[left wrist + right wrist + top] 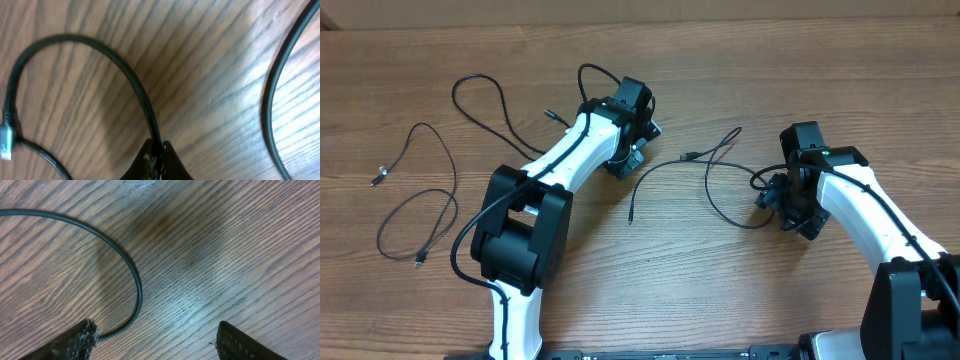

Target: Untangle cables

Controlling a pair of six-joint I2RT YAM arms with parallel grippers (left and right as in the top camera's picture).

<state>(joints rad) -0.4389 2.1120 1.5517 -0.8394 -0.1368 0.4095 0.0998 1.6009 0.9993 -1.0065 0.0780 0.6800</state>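
Left fingers (145,162) pinch a black cable (135,84); right fingers (240,342) gape empty. One loose cable (453,205) lies well clear of both; the middle cable (710,160) between them looks crossed over itself.

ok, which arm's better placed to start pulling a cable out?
Left. The left gripper is shut on the pinched cable, so it can likely pull straight away. The right gripper is open; the loose cable only runs up to one finger, ungripped.
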